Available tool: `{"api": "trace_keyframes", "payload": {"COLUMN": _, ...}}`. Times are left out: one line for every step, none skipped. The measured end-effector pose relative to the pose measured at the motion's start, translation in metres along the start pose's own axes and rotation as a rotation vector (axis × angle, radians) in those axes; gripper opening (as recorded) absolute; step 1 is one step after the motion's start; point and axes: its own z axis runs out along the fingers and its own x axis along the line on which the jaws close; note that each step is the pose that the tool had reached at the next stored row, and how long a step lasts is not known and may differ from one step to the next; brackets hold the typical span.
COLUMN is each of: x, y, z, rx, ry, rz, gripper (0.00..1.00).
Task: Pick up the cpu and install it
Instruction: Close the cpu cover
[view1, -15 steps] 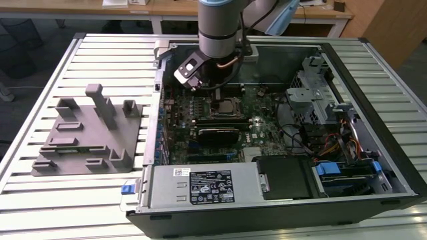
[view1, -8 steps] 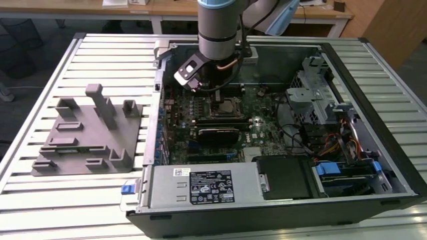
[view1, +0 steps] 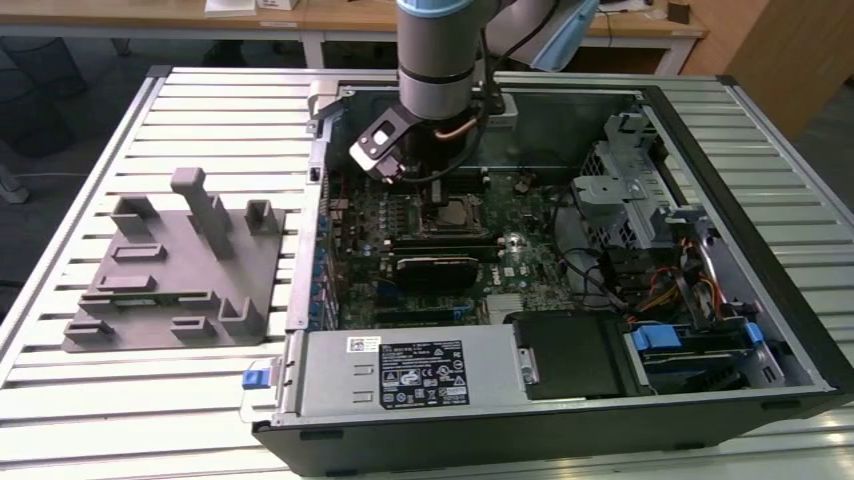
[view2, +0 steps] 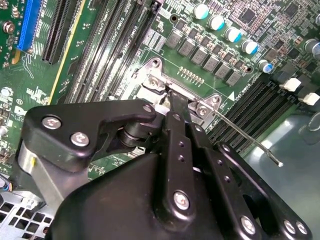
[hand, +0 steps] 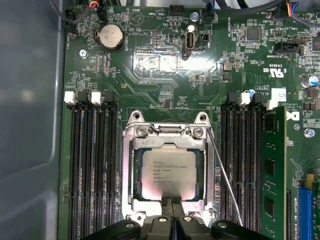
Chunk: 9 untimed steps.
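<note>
Our hand (hand: 172, 212) sits low over the socket, fingers pinched together at the near edge of the cpu (hand: 168, 173), clenched on nothing as far as we can judge. The cpu lies flat inside the socket frame (hand: 131, 170), silver top up, seated by the look of it.

Risks as we see them: fingertips are just beside the chip edge, so any sideways drift could nudge it off its seat and bend socket pins. The thin retention lever (hand: 225, 180) stands loose along one side of the frame; the hand could snag it.

Around: empty memory slots (hand: 92, 165) flank the socket on one side, a fitted memory stick (hand: 272, 170) on the other. In the exterior view the arm (view1: 438, 60) reaches down into the open computer case (view1: 747, 330) on the table (view1: 80, 400), with the grey tray (view1: 174, 270) well apart on that view's left. Case walls and cabling crowd the arm.
</note>
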Motion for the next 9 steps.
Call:
{"api": "trace_keyframes", "payload": {"x": 0.0000, "y": 0.0001, "z": -0.0010, "rx": -0.0002, "ry": 0.0003, "rz": 0.000, "gripper": 0.11}}
{"api": "trace_keyframes", "payload": {"x": -0.0001, "y": 0.0001, "z": -0.0026, "rx": 0.0003, "ry": -0.0003, "rz": 0.000, "gripper": 0.11}}
{"api": "trace_keyframes", "payload": {"x": -0.0002, "y": 0.0001, "z": -0.0039, "rx": 0.0006, "ry": -0.0006, "rz": 0.000, "gripper": 0.11}}
{"api": "trace_keyframes", "payload": {"x": -0.0002, "y": 0.0001, "z": -0.0049, "rx": 0.0005, "ry": -0.0005, "rz": 0.000, "gripper": 0.11}}
{"api": "trace_keyframes", "payload": {"x": -0.0002, "y": 0.0001, "z": -0.0060, "rx": 0.0006, "ry": -0.0006, "rz": 0.000, "gripper": 0.11}}
{"api": "trace_keyframes", "payload": {"x": -0.0002, "y": 0.0002, "z": -0.0064, "rx": 0.0006, "ry": -0.0006, "rz": 0.000, "gripper": 0.11}}
{"api": "trace_keyframes", "payload": {"x": -0.0001, "y": 0.0005, "z": -0.0064, "rx": 0.0005, "ry": -0.0004, "rz": 0.000, "gripper": 0.11}}
{"api": "trace_keyframes", "payload": {"x": -0.0001, "y": 0.0014, "z": -0.0064, "rx": 0.0005, "ry": -0.0004, "rz": 0.000, "gripper": 0.11}}
{"api": "trace_keyframes", "payload": {"x": -0.0002, "y": 0.0033, "z": -0.0064, "rx": 0.0010, "ry": -0.0003, "rz": 0.000, "gripper": 0.11}}
